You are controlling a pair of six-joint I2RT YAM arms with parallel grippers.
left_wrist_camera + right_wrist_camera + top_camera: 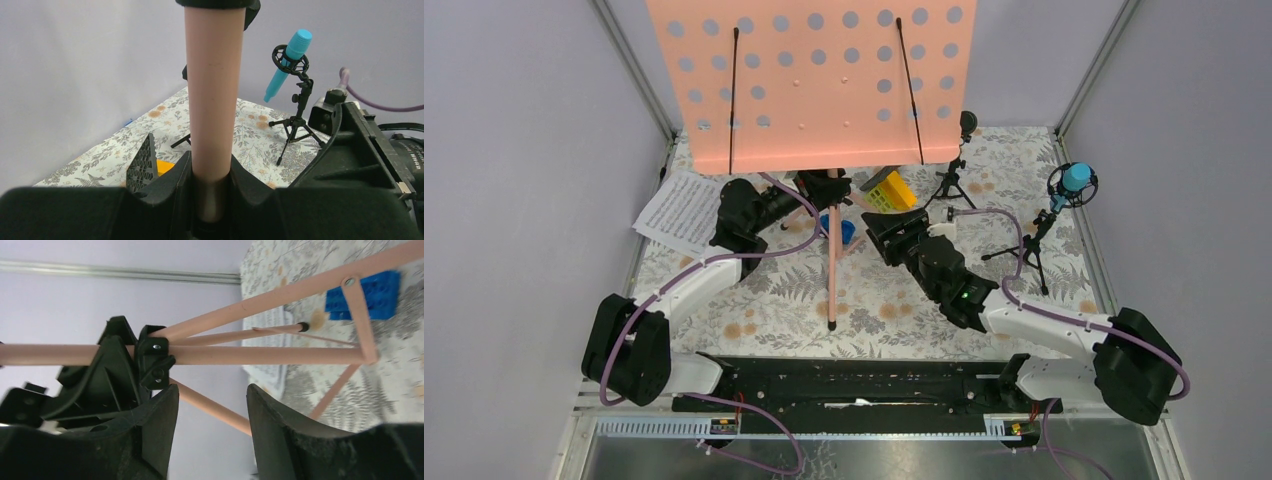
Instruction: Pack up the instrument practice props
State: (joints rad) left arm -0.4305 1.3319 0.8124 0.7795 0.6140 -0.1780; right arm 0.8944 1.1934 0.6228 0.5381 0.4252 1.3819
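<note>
nothing is judged packed yet: the pink music stand [814, 80] is held upright, its pole [212, 100] clamped in the left pincer [211, 172], the right pincer [210, 400] spread wide beside the leg hub [155, 360]. sheet music [679, 212], black mic [967, 125] and blue mic [1076, 180] are left on the tabletop [904, 320]. a yellow basket is shown; the tabletop's rear is hidden by the stand.

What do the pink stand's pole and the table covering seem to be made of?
The stand pole: smooth matte pink tube, likely painted metal, possibly plastic; even round surface, no grain. The table covering: thin printed cloth or paper; flat fern-and-flower pattern, matte.
</note>
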